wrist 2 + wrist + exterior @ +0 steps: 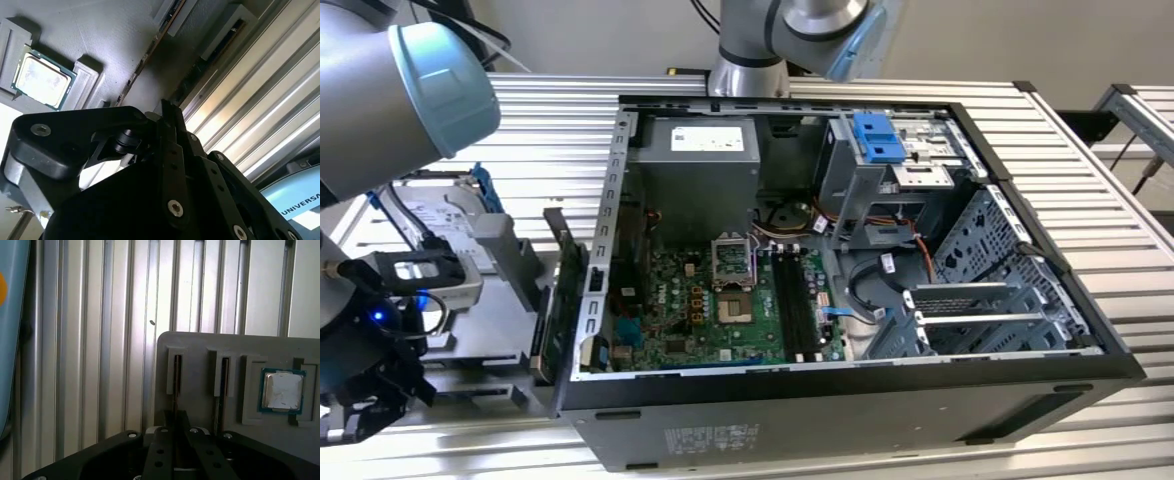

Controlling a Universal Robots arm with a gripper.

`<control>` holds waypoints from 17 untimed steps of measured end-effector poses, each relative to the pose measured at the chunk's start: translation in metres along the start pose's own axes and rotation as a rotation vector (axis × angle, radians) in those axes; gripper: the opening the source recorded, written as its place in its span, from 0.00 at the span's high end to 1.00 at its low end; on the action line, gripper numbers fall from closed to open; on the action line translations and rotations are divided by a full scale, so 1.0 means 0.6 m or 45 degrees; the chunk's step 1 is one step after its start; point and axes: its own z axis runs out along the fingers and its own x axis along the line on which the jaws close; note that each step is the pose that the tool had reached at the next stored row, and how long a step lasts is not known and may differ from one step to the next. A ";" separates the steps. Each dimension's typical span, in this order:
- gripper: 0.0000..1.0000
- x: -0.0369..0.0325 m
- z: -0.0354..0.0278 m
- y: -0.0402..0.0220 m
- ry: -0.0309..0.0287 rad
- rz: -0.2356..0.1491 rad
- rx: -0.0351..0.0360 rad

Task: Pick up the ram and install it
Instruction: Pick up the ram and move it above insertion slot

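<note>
In the first wrist view the ram (175, 375) stands on edge in a slot of the grey holder (200, 345). It is a thin dark stick that runs down to my gripper (175, 416). The black fingers close to a narrow gap over the stick's near end. The second wrist view shows the ram (150, 50) as a thin brown-edged line that passes behind my gripper (167, 112). In the exterior view my gripper (367, 400) hangs low at the exterior view's left, beside the open computer case (854, 410).
A second stick (223, 380) stands in the neighbouring slot, and a square pale processor (282, 391) lies in its recess. A hard drive (447, 235) rests on the holder. Dark memory slots (794, 300) lie on the green board in the case. The table (90, 340) is ribbed aluminium.
</note>
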 end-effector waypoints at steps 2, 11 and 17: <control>1.00 0.000 -0.007 0.000 0.0001 0.000 -0.0001; 1.00 0.000 -0.061 0.002 0.0000 0.002 -0.0009; 1.00 0.000 -0.092 0.003 0.0000 0.003 -0.0009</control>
